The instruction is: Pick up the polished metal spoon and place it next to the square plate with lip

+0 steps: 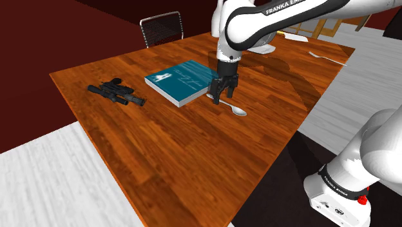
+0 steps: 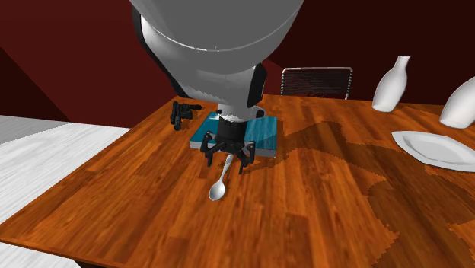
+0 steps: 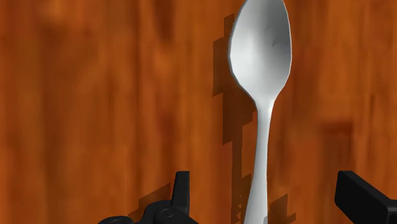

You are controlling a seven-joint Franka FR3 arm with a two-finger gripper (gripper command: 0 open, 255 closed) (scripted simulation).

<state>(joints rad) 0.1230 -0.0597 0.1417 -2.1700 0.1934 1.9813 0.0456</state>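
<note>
Dark red walls close in behind a desk (image 1: pixel 193 161) of warm orange-brown wood grain, with white floor at its side. The spoon (image 1: pixel 233 108) lies flat on that desk just beside a teal book (image 1: pixel 180 80). It is a pale, silvery grey, with a smooth oval bowl turned upward and a slim handle that widens a little toward its end.

My end effector (image 1: pixel 223 99) hangs low over the handle end with its black fingers (image 3: pixel 181 194) spread apart. The handle runs between them, and a gap of bare wood shows on each side, so I grip nothing.

The wrist view gives the bowl's soft shading and the jagged shadow the spoon casts on the wood. The second exterior view adds a white square plate (image 2: pixel 434 148) well off toward its right, with two white bottles (image 2: pixel 392 84) behind it. The shoulder view shows a black pistol-shaped object (image 1: pixel 116 91) to the left of the book and a dark chair (image 1: pixel 161 29) at the far edge.
</note>
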